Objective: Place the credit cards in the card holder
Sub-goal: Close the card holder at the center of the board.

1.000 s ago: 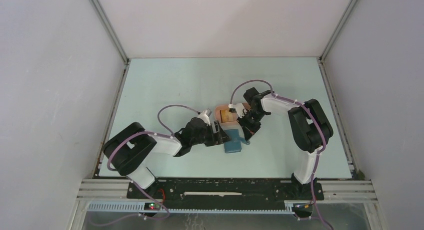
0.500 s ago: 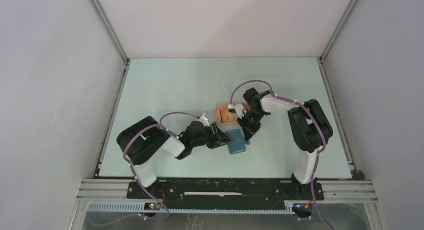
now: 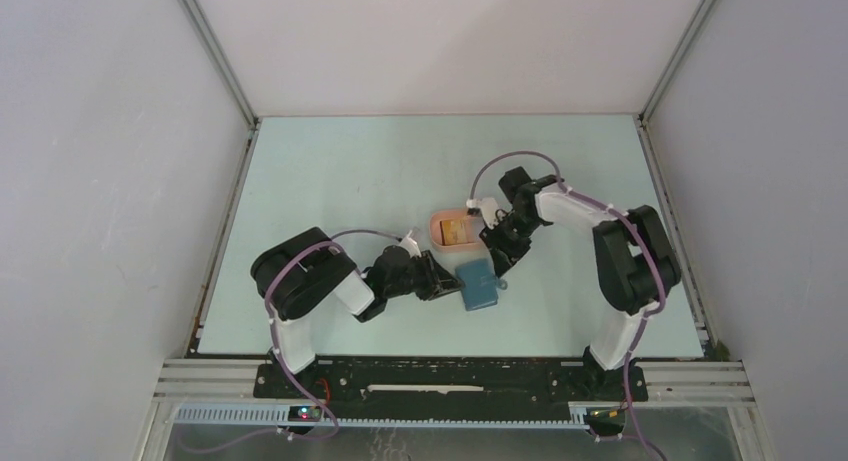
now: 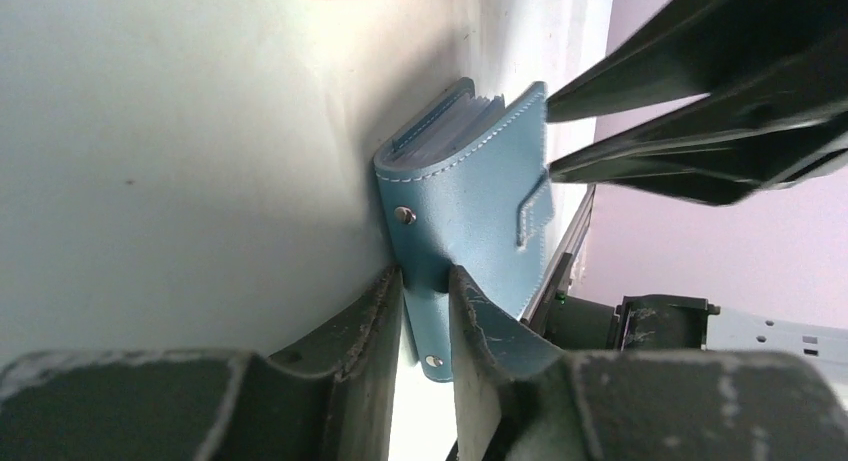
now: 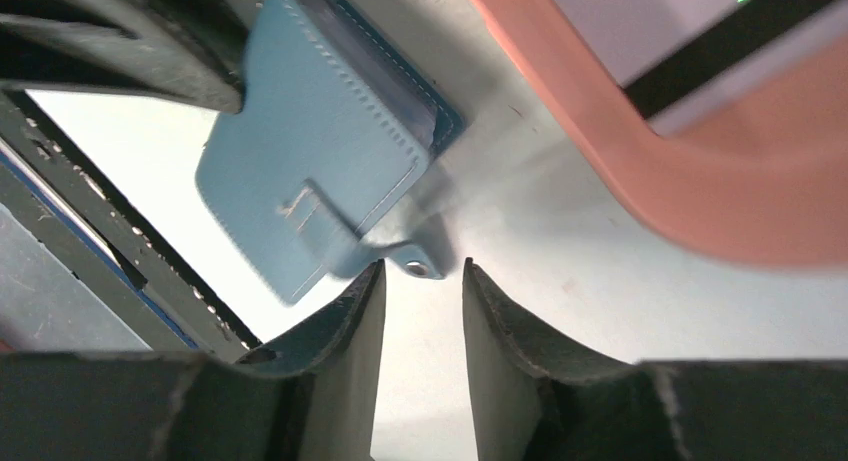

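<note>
The card holder (image 3: 479, 285), a closed blue wallet, lies on the table just in front of the tray. In the left wrist view, the card holder (image 4: 468, 196) has clear sleeves showing at its far edge. My left gripper (image 3: 441, 281) is shut on its near edge (image 4: 425, 283). My right gripper (image 3: 498, 258) is open, and the wallet's blurred snap tab (image 5: 415, 265) sits at its fingertips (image 5: 423, 269), not pinched. The wallet body (image 5: 320, 141) lies beyond. An orange-yellow patch in the tray may be a credit card (image 3: 453, 227). No dark cards are clear.
The peach-pink oval tray (image 3: 437, 240) stands just behind the wallet and also shows in the right wrist view (image 5: 640, 191). Both arms meet closely over the wallet. White walls enclose the table on the left, back and right.
My left arm has closed its gripper, and the wallet in its grip has shifted slightly right and turned. My right gripper has opened and risen slightly.
</note>
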Tool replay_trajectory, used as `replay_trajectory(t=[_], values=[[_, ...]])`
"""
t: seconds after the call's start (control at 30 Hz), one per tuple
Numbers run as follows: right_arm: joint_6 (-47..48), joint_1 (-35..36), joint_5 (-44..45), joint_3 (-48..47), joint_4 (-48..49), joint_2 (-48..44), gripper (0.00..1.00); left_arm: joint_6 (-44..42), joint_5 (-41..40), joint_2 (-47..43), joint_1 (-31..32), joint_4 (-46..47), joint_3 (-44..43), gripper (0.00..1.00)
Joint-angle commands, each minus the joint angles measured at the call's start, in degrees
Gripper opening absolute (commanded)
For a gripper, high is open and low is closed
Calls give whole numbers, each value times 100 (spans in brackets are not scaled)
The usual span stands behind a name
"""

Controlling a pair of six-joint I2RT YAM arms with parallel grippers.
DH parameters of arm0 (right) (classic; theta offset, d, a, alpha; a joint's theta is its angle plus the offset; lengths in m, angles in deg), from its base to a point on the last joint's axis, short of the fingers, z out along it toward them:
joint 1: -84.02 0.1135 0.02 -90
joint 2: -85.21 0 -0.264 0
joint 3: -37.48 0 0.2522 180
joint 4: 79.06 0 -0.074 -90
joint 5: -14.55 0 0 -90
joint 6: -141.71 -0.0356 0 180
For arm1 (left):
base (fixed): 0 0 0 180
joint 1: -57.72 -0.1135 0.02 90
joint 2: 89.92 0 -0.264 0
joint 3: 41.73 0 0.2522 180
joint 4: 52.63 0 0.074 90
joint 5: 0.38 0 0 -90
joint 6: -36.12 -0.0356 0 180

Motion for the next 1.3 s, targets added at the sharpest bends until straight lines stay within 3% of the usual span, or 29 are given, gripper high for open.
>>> replay_trajectory(t=[0.0,0.23,0.47,0.7,0.9,1.1,1.27], values=[[184,-269,-237,-69,-115,-945,46,-519,-267,375,86,-1078,-4,30],[-43,-290,-1129,177,254,-1229,51,-686,-406,160,138,-1408,-40,29],[-250,104,-367,182,508,-251,35,-701,-467,-4,173,-1432,-14,33],[-250,128,135,183,431,237,20,-623,-283,-69,181,-1173,3,53],[-260,189,233,184,435,365,18,-567,-77,202,264,-1006,-119,60],[-252,199,170,179,430,358,18,-464,164,448,434,-861,-429,58],[-238,199,64,180,407,333,18,-448,190,511,476,-861,-549,42]])
